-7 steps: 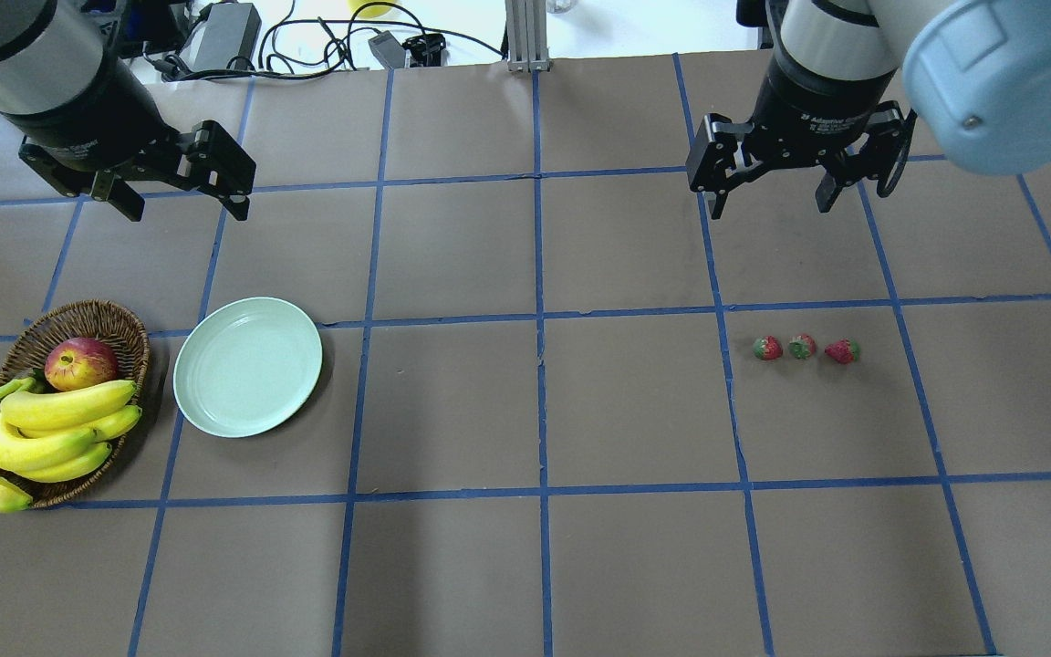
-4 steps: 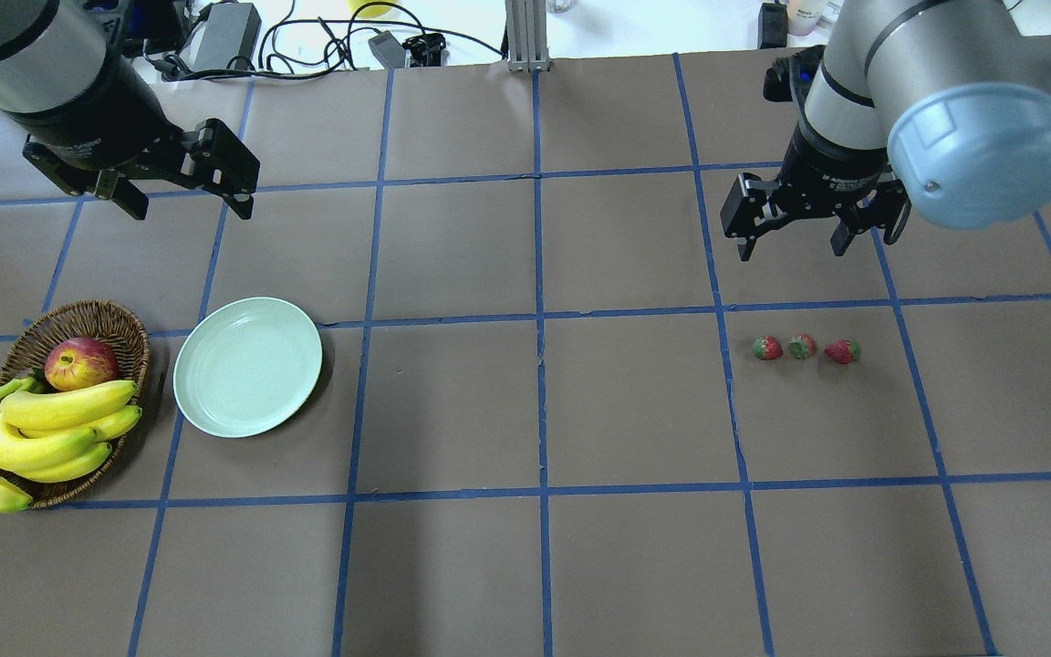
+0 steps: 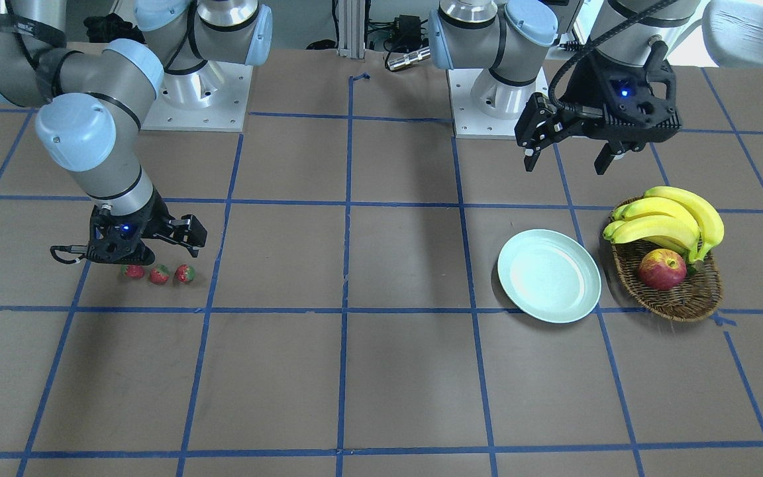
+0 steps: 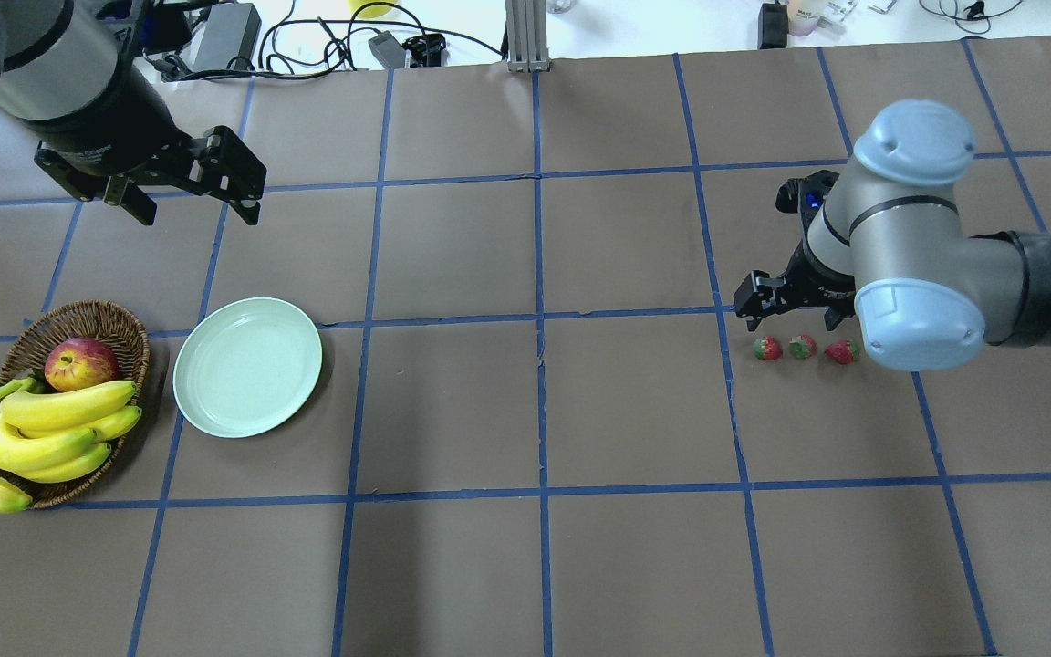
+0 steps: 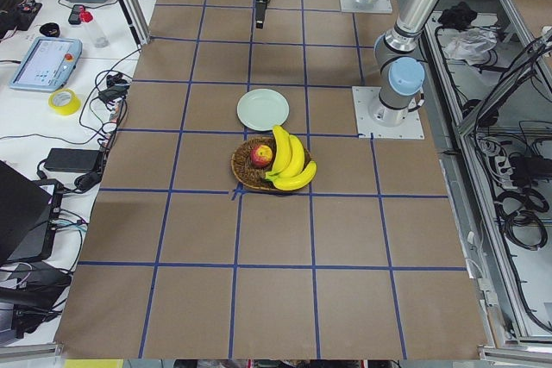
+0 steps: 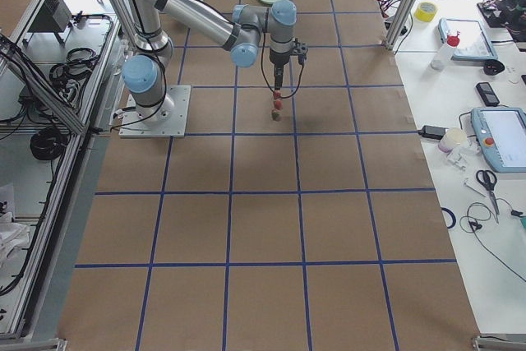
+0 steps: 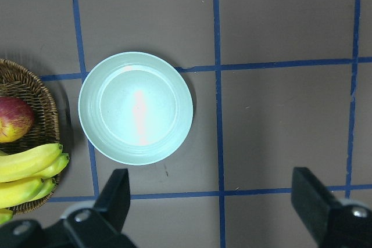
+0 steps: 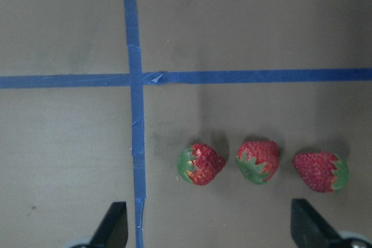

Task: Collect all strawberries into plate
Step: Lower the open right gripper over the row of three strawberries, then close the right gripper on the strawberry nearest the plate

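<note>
Here, apple (image 4: 80, 362), bananas (image 4: 42, 429) in basket (image 4: 117, 317); 3 strawberries (image 4: 801, 346) well apart from plate (image 4: 247, 367).

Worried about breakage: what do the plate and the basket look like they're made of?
The plate: likely plastic or melamine, pale mint, smooth, with a soft glare streak in the left wrist view; glazed ceramic can't be excluded. The basket: brown woven wicker, matte, strands visible along its rim.
</note>
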`<move>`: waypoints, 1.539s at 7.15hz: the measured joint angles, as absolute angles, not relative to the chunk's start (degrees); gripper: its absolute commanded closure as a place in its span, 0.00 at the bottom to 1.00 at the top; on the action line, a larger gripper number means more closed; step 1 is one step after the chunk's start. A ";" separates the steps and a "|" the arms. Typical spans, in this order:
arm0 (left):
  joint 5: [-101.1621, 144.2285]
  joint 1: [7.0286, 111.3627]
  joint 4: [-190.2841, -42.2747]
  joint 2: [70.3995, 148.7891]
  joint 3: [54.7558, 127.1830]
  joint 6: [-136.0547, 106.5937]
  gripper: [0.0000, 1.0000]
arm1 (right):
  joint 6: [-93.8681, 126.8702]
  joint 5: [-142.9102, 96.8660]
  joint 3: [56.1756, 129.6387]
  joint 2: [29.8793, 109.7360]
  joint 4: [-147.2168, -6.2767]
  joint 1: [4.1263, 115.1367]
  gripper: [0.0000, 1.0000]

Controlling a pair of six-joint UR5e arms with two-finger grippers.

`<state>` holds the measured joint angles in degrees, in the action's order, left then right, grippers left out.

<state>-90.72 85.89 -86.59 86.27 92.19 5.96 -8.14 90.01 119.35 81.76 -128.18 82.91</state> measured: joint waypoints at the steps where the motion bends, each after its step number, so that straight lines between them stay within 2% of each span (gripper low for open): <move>1: -90.82 85.73 -86.58 86.24 92.15 5.97 0.00 | -16.25 89.46 120.74 81.14 -131.37 83.19 0.00; 4: -91.06 85.65 -86.65 86.22 92.24 5.98 0.00 | -52.21 85.98 121.52 79.45 -134.22 83.72 0.00; 7: -91.21 85.65 -86.66 86.11 92.26 5.90 0.00 | -79.23 85.65 121.77 76.91 -135.02 83.76 0.00; 10: -91.18 85.69 -86.66 86.21 92.28 5.53 0.00 | -94.47 90.10 121.33 73.99 -135.29 83.76 0.02; 11: -91.13 85.69 -86.66 86.28 92.28 5.40 0.00 | -97.21 91.18 121.39 73.69 -135.86 83.76 0.23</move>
